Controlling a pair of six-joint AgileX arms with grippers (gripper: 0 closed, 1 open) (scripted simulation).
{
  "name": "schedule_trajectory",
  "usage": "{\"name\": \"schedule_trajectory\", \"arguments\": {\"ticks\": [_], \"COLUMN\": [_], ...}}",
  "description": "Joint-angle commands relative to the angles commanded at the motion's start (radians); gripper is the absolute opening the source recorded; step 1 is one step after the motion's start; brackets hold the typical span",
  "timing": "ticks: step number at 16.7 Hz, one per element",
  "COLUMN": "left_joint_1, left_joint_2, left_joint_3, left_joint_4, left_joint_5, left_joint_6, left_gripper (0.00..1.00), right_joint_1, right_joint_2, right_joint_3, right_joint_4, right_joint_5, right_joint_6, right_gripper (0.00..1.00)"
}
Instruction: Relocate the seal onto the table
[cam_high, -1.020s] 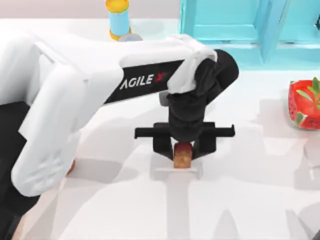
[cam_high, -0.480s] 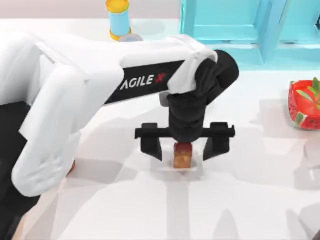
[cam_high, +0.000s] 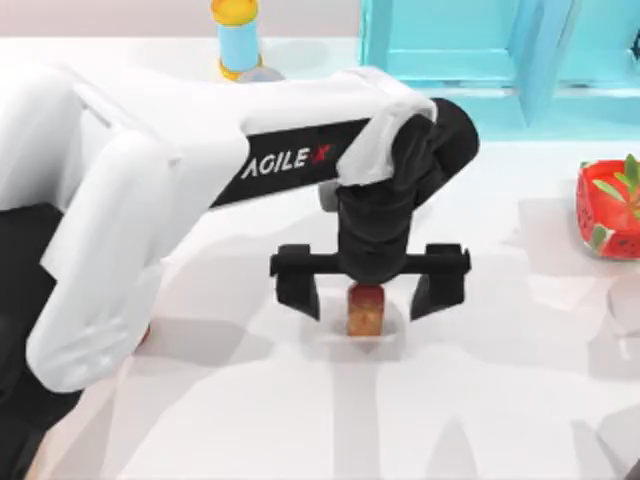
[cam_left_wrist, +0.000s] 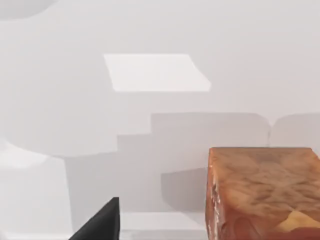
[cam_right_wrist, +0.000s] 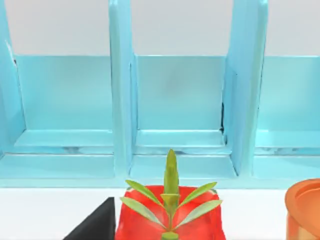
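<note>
Seal: the small upright stamp block with a tan-amber squarish body and dark red rounded top (cam_high: 366, 311) stands on the broad plain white tabletop (cam_high: 480, 400), near the middle, well in front of the turquoise shelf unit (cam_high: 470, 50).
Left gripper: the black two-finger gripper of the white AgileX left arm (cam_high: 368, 298) hangs straight over the seal, its fingers spread wide, one on each side of the block with a clear gap on both sides, touching nothing.
Left wrist view: from close by, the marbled amber side of the seal (cam_left_wrist: 265, 192) sits on the white surface, with one dark fingertip (cam_left_wrist: 102, 222) well apart from it.
Right gripper: a black corner of a finger (cam_right_wrist: 97, 222) pokes in at the edge of the right wrist view, facing the shelf unit; I cannot tell whether it is apart or together.
Right wrist view: the shelf's open turquoise compartments (cam_right_wrist: 175, 100), a red strawberry-like block with green leaves (cam_right_wrist: 170, 215) in front of them, and beside it the rim of an orange round thing (cam_right_wrist: 304, 210).
Top view extras: a light blue bottle with a yellow-orange cap (cam_high: 238, 35) stands left of the shelf unit; the red leafy block (cam_high: 610, 208) lies to the right of the seal.
Count: one seal, one bottle, one red block, one shelf unit.
</note>
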Motion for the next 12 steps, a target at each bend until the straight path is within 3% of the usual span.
{"name": "schedule_trajectory", "arguments": {"ticks": [12], "left_joint_1": [-0.005], "left_joint_2": [0.026], "left_joint_3": [0.606], "left_joint_4": [-0.579], "left_joint_5": [0.0], "left_joint_6": [-0.004], "left_gripper": [1.0], "right_joint_1": [0.0], "right_joint_2": [0.0], "right_joint_3": [0.0], "right_joint_4": [0.0], "right_joint_5": [0.0], "right_joint_6": [0.0], "right_gripper": [1.0]}}
